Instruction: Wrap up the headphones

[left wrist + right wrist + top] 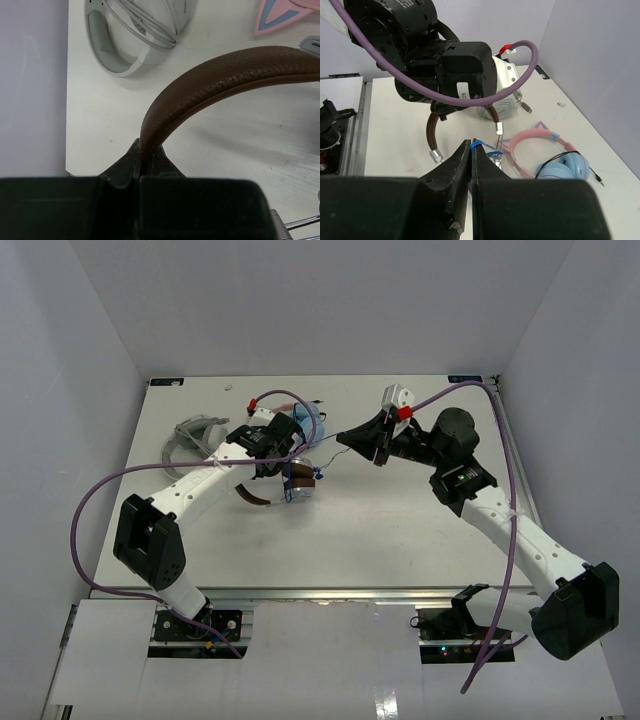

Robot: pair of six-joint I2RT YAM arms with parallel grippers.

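The headphones (298, 483) hang above mid-table: dark brown headband (225, 75), silver sliders and a thin blue cable (492, 151). My left gripper (145, 156) is shut on the headband's middle, as the right wrist view also shows. My right gripper (471, 145) is shut on a loop of the blue cable and holds it above the table, to the right of the headphones (345, 435). In the right wrist view the headband (431, 132) hangs under the left gripper's body. The ear cups are visible in the top view.
A pink cat-ear pair (540, 142) with light blue cups (565, 167) and a black cable lies just behind the headphones (308, 420). A grey-white pair (135, 35) with its coiled cable lies at the table's back left (195, 435). White walls enclose the table.
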